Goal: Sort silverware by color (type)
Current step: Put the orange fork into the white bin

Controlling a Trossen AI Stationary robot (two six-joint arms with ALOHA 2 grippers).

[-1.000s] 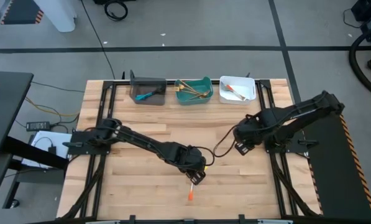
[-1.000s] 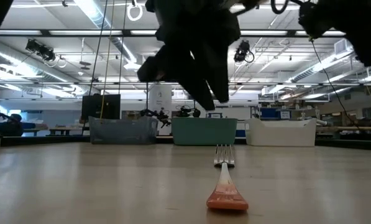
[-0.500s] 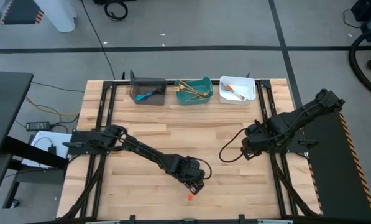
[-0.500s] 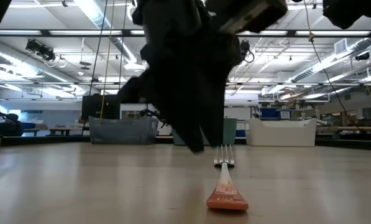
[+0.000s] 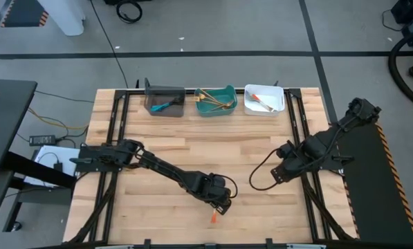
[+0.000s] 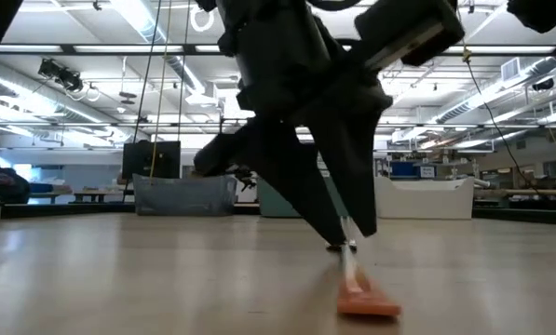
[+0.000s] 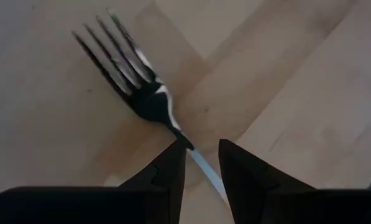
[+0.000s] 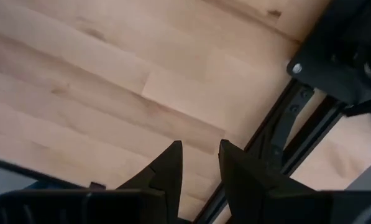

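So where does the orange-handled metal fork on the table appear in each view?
High view: orange-handled metal fork near the table's front edge, centre.
Low view: lower centre.
Left wrist view: centre, tines up-left.
Right wrist view: not in it.
Shared landmark: left gripper, open, at the fork.

a grey concrete floor (image 5: 261, 31) crossed by dark tape lines surrounds the pale wooden-plank table (image 5: 213, 145); long ceiling strip lights (image 6: 138, 19) brighten the far hall.

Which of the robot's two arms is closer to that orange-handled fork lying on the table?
The left. Its gripper is down over the orange-handled fork, open jaws astride the neck. The right gripper waits well off to the fork's right, over bare table.
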